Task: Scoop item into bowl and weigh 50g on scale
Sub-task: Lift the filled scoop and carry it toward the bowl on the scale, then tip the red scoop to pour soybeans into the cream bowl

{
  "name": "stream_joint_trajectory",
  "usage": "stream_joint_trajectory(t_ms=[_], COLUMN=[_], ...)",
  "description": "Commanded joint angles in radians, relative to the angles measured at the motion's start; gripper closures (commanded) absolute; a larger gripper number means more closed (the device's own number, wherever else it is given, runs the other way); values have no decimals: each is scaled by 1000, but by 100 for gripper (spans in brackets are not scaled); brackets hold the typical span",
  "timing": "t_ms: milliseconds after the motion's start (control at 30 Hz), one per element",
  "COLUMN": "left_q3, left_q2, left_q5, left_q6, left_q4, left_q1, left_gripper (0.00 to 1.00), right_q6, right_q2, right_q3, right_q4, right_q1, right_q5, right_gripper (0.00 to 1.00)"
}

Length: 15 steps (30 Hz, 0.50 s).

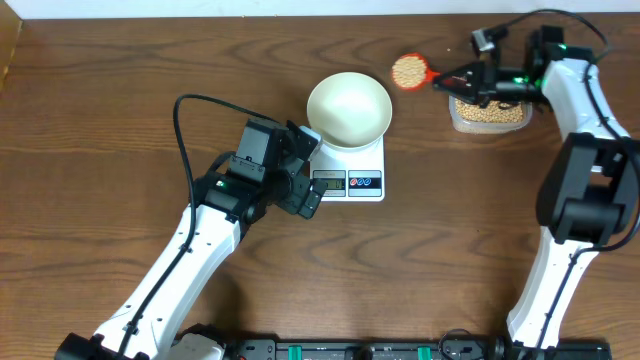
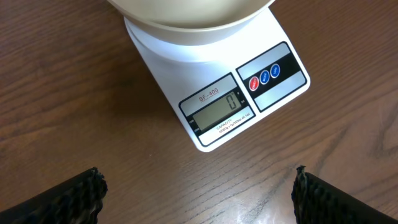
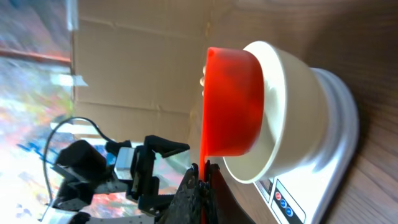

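Observation:
The white bowl (image 1: 349, 108) stands empty on the white scale (image 1: 360, 182); the scale's display reads 0 in the left wrist view (image 2: 221, 106), where the bowl's (image 2: 186, 15) lower edge shows at the top. My right gripper (image 1: 452, 79) is shut on the handle of an orange-red scoop (image 1: 410, 71) filled with tan beans, held in the air between the bowl and a clear tub of beans (image 1: 488, 114). In the right wrist view the scoop (image 3: 233, 102) hangs in front of the bowl (image 3: 289, 112). My left gripper (image 1: 305, 165) is open and empty beside the scale's front left.
The table's far edge runs along the top, with a cardboard wall at the left corner (image 1: 8, 45). Black equipment lines the near edge (image 1: 350, 350). The left arm's cable (image 1: 180, 130) loops over the table.

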Motion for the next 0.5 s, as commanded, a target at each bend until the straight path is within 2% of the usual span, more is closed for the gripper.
stream_joint_trajectory(t_ms=[0, 467], left_q3=[-3, -3], left_q2=[8, 8], left_q5=[-10, -10], left_q6=[-1, -1], left_q4=[-2, -2], left_q1=[-3, -3], left_gripper=[2, 2], right_q6=[39, 39], right_q2=[8, 8], right_q3=[68, 105], right_q4=[-16, -65], right_q1=[53, 227], right_q5=[68, 413], right_gripper=[99, 99])
